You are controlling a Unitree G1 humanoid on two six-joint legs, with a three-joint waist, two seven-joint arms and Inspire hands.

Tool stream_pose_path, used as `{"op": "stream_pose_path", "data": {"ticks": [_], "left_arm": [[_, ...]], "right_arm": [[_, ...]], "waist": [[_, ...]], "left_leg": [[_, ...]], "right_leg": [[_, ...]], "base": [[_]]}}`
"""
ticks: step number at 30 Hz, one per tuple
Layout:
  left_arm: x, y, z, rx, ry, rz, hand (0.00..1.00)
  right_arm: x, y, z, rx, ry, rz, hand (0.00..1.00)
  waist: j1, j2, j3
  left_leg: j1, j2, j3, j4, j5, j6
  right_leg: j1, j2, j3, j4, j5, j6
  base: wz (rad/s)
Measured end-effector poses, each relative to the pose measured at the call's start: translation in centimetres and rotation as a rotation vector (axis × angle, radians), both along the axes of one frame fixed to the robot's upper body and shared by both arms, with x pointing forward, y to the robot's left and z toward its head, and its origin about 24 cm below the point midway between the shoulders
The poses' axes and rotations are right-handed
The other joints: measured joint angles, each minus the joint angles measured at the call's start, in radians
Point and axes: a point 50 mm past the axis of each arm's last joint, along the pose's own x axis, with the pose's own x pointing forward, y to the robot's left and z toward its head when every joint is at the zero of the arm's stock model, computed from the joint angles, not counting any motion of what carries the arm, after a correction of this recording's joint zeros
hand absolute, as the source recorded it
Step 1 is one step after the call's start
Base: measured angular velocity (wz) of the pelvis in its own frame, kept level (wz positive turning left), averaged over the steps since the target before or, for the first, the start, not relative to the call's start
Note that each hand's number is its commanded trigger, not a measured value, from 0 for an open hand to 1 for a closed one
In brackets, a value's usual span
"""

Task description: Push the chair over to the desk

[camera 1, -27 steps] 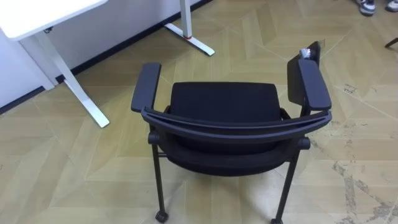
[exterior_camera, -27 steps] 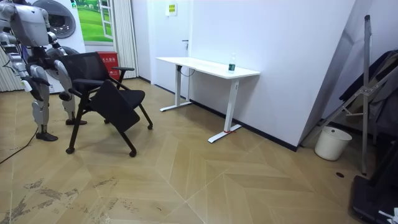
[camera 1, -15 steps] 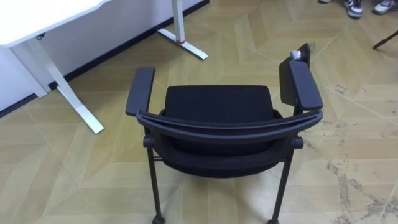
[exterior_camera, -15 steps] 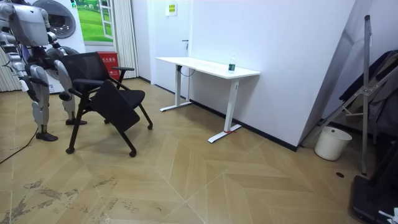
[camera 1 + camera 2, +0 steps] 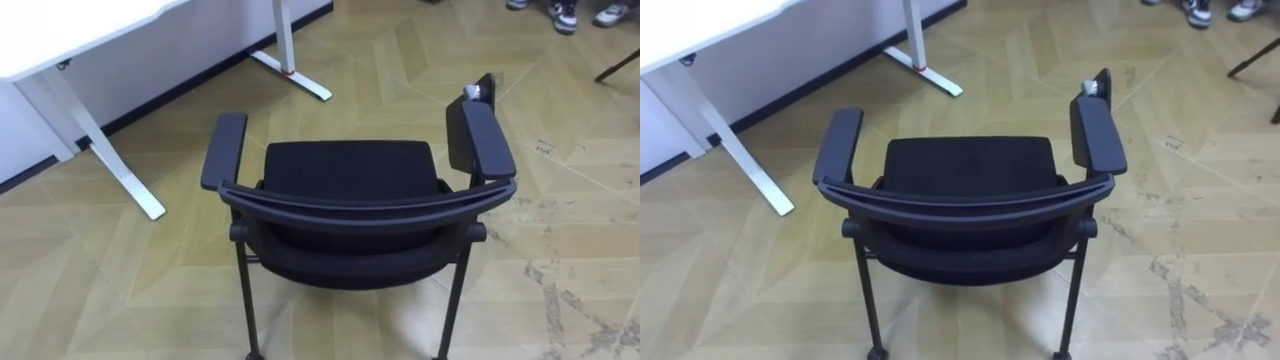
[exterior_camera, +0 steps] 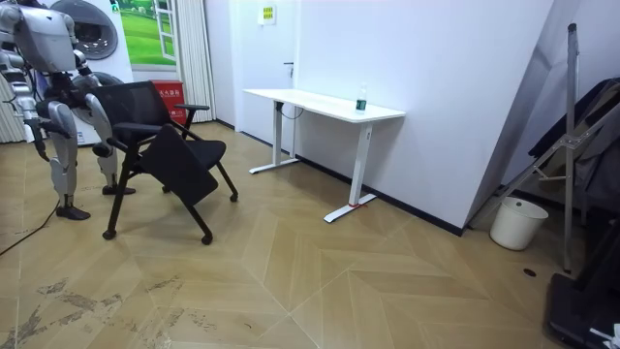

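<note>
Where parquet (image 6: pixel 339 281) meets wall (image 6: pixel 446 87) — white desk (image 6: pixel 320 103), black chair (image 5: pixel 350 175).

A black chair (image 5: pixel 970 185) stands on the wooden floor (image 5: pixel 1200 230), its curved backrest nearest and its 2 armrests pointing away. A white desk (image 5: pixel 690 25) stands beyond it at upper left. Shoes (image 5: pixel 1195 10) show at the top right edge.

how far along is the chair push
Done: the robot stands close behind the chair and looks down over its backrest; the room view shows the same. In hand: whether it is touching the chair cannot be told. Left: probably the whole push, since the chair stands on open floor, well apart from the white desk ahead on the robot's left.
</note>
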Motion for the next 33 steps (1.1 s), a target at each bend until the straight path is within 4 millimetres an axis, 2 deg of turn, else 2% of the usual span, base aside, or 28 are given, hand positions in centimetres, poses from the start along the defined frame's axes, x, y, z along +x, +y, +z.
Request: {"op": "stream_pose_path", "data": {"ticks": [2,4,5,6,9,16,20,25,28,33], "left_arm": [[0.1,0.4,0.1,0.023,-0.003,0.031,0.00],[0.8,0.9,0.3,0.050,-0.014,0.047,0.00],[1.5,1.2,0.4,0.063,-0.029,0.061,0.00],[1.8,1.3,0.5,0.071,-0.037,0.071,0.00],[3.4,2.4,1.1,0.125,-0.073,0.076,0.00],[7.5,4.8,3.9,0.286,-0.254,0.136,0.00],[9.5,5.6,5.5,0.364,-0.329,0.140,0.00],[11.8,6.2,7.5,0.463,-0.426,0.127,0.00],[12.5,6.5,8.5,0.505,-0.463,0.124,0.00],[14.7,6.2,10.5,0.615,-0.532,-0.023,0.00]], "right_arm": [[0.2,0.0,0.0,0.001,-0.004,-0.002,0.00],[0.3,-0.2,0.1,-0.006,-0.011,-0.009,0.00],[0.6,-0.3,0.1,-0.008,-0.019,-0.019,0.00],[0.7,-0.4,0.2,-0.009,-0.023,-0.022,0.00],[0.9,-0.5,0.2,-0.017,-0.035,-0.021,0.00],[1.0,-1.4,0.5,-0.031,-0.053,-0.045,0.00],[1.0,-1.9,0.6,-0.046,-0.055,-0.044,0.00],[1.2,-2.0,0.7,-0.046,-0.062,-0.045,0.00],[1.2,-2.0,0.7,-0.044,-0.062,-0.046,0.00],[1.2,-1.9,0.6,-0.034,-0.065,-0.037,0.00]], "waist": [[0.000,0.006,-0.0012],[-0.001,0.012,0.0019],[-0.001,0.016,0.0000],[-0.001,0.025,0.0025],[-0.005,0.035,-0.0017],[-0.004,0.048,0.0013],[-0.005,0.063,-0.0023],[-0.006,0.063,-0.0037],[-0.022,0.062,-0.0039],[-0.031,0.060,-0.0015]], "left_leg": [[0.000,0.000,0.001,0.004,-0.002,0.001],[0.000,0.000,0.001,0.014,-0.009,0.002],[0.000,0.000,0.001,0.015,-0.010,0.003],[0.000,0.000,0.001,0.015,-0.010,0.003],[0.001,0.000,0.001,0.015,-0.010,0.003],[0.004,0.000,0.001,0.014,-0.011,0.002],[0.005,0.000,0.001,0.015,-0.011,0.002],[0.005,-0.001,-0.003,0.017,-0.011,0.002],[0.008,-0.001,-0.003,0.018,-0.011,0.002],[0.008,-0.001,-0.003,0.017,-0.011,0.002]], "right_leg": [[0.001,0.000,0.002,0.001,0.000,0.000],[0.005,-0.001,0.002,0.002,-0.002,0.003],[0.005,-0.001,0.004,0.004,-0.002,0.004],[0.005,-0.001,0.004,0.004,-0.002,0.004],[0.006,-0.001,0.002,0.005,-0.003,0.004],[0.007,-0.003,0.000,0.012,-0.004,0.003],[0.007,-0.003,0.001,0.014,-0.004,0.003],[0.009,-0.003,-0.003,0.016,-0.005,0.003],[0.011,-0.003,0.000,0.016,-0.005,0.003],[0.012,-0.003,-0.001,0.015,-0.005,0.004]], "base": [[0.00],[0.00],[0.00],[0.00],[0.00],[0.00],[0.00],[0.01],[0.00],[0.00]]}}
